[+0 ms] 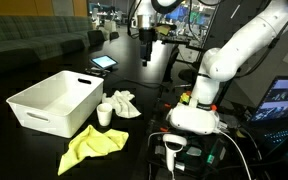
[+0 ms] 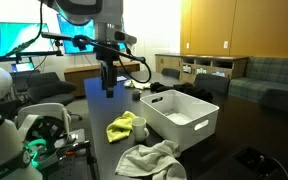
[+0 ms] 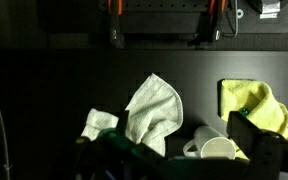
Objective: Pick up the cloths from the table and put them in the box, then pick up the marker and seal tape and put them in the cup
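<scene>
High above the counter (image 1: 29, 150), the gripper (image 1: 146, 55) hangs with fingers spread apart, holding nothing. The white cloth (image 1: 124, 102) lies beside the cup (image 1: 105, 113). The yellow cloth (image 1: 94, 143) lies near the box (image 1: 54, 100). It would be best to go straight down onto one cloth's middle and pinch a thick fold.

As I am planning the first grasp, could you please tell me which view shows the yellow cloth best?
An exterior view, where the yellow cloth lies whole and unobstructed beside the white box. In an exterior view the cloth looks small and bunched; the wrist view cuts the cloth at the right edge.
</scene>
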Robot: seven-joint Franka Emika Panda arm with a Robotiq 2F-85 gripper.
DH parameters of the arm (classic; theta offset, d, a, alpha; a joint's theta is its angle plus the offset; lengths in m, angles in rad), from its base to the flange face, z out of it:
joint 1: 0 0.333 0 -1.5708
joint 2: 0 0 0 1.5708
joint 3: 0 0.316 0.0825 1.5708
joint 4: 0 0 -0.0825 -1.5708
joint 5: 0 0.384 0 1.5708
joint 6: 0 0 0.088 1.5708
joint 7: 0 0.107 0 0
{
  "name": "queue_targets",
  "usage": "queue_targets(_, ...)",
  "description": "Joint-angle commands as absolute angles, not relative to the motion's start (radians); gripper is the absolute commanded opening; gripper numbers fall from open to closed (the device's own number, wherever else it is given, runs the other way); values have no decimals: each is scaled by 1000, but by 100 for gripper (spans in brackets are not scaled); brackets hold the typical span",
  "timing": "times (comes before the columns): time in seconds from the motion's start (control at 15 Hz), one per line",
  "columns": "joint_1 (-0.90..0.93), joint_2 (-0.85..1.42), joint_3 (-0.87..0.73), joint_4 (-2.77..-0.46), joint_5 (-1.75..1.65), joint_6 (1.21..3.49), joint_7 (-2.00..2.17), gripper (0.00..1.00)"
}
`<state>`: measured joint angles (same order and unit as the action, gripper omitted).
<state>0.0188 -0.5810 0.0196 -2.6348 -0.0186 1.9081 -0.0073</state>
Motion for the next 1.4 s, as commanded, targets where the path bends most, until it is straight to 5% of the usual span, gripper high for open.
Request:
queue_targets(0.0, 58, -476, 51, -2617, 7, 1953, 3, 100)
queue_targets(0.73, 177, 53, 216, -2366, 47, 2174, 291, 100)
queue_targets(1.33, 309, 319, 197, -2121, 1, 2291, 659, 100)
